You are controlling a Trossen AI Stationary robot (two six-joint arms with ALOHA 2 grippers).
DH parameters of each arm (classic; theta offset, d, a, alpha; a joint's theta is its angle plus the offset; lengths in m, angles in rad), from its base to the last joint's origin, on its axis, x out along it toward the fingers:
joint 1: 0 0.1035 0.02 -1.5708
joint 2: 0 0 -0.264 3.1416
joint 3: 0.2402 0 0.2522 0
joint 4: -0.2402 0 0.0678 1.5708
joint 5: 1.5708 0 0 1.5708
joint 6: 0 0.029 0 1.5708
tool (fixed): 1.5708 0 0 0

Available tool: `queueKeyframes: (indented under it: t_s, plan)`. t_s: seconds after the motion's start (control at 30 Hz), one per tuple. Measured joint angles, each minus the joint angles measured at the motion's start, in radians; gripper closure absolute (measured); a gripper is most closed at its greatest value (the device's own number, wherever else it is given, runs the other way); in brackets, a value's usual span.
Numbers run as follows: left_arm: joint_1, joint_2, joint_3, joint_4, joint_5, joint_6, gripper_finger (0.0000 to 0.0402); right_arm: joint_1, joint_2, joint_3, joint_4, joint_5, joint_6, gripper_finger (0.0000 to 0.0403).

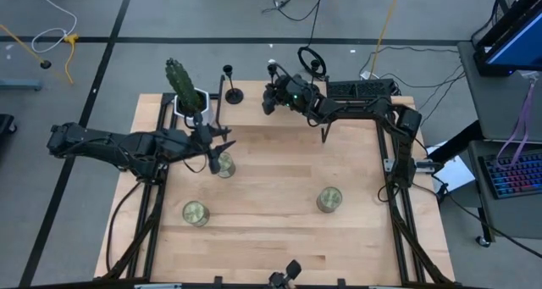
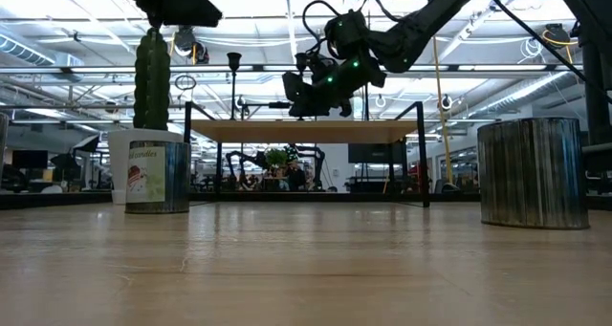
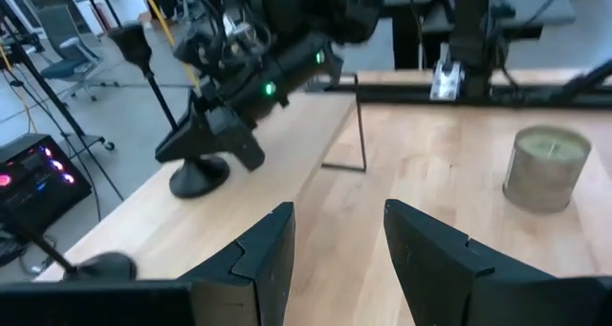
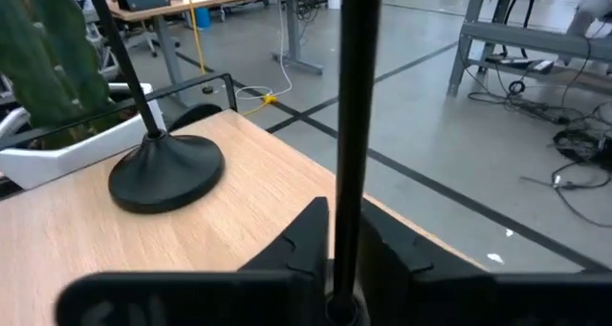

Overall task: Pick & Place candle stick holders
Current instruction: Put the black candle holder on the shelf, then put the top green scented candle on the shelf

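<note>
One black candle stick holder (image 1: 230, 91) stands on its round base at the table's far edge, beside a cactus pot. It also shows in the right wrist view (image 4: 164, 173) and the left wrist view (image 3: 199, 176). My right gripper (image 1: 269, 98) hangs over the far edge to its right, shut on the thin stem of a second holder (image 4: 346, 106). The first holder's dark round base (image 3: 100, 265) shows near my left gripper. My left gripper (image 1: 222, 147) is open and empty (image 3: 339, 216) above a candle jar (image 1: 224, 164). My right gripper pinches the second holder's thin black stem (image 4: 344, 187) between its two fingers, one on either side. The stem runs on past the fingertips and out of the wrist view. The holder's base and cup show in the left wrist view, and it is not lifted clear.
A cactus in a white pot (image 1: 188, 94) stands at the far left. Two more candle jars stand at the near left (image 1: 196, 213) and the right (image 1: 329, 199). A thin metal post (image 1: 324, 132) rises near my right arm. Bare wood lies in the table's middle.
</note>
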Motion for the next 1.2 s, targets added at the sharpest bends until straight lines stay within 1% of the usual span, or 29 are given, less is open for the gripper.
queueKeyframes:
  t_s: [0.2, 0.3, 0.43, 0.53, 0.63, 0.73, 0.83, 1.0, 1.2]
  plan:
    - [-0.018, 0.000, 0.000, -0.145, 0.011, -0.030, 0.0231, 0.020, -0.005, 0.000, -0.014, 0.001, -0.042, 0.0302]
    - [-0.040, 0.000, 0.000, -0.221, 0.086, -0.070, 0.0231, 0.029, -0.029, 0.000, -0.044, 0.010, -0.070, 0.0276]
    - [-0.080, 0.001, 0.000, -0.311, 0.203, -0.160, 0.0231, 0.041, -0.062, -0.001, -0.150, 0.085, -0.109, 0.0246]
    - [-0.115, 0.023, 0.000, -0.414, 0.229, -0.238, 0.0231, 0.051, -0.091, -0.001, -0.214, 0.083, -0.110, 0.0229]
    - [-0.148, 0.070, 0.000, -0.524, 0.228, -0.296, 0.0231, 0.069, -0.125, 0.000, -0.266, 0.082, -0.110, 0.0217]
    - [-0.177, 0.138, -0.002, -0.599, 0.221, -0.284, 0.0231, 0.089, -0.156, 0.000, -0.336, 0.082, -0.112, 0.0210]
    - [-0.186, 0.208, -0.002, -0.607, 0.200, -0.265, 0.0231, 0.110, -0.198, -0.001, -0.404, 0.082, -0.110, 0.0206]
    - [-0.186, 0.301, -0.002, -0.607, 0.127, -0.187, 0.0231, 0.149, -0.243, -0.001, -0.508, 0.082, -0.110, 0.0204]
    - [-0.179, 0.365, -0.002, -0.606, 0.120, -0.162, 0.0232, 0.189, -0.281, -0.001, -0.598, 0.082, -0.110, 0.0204]
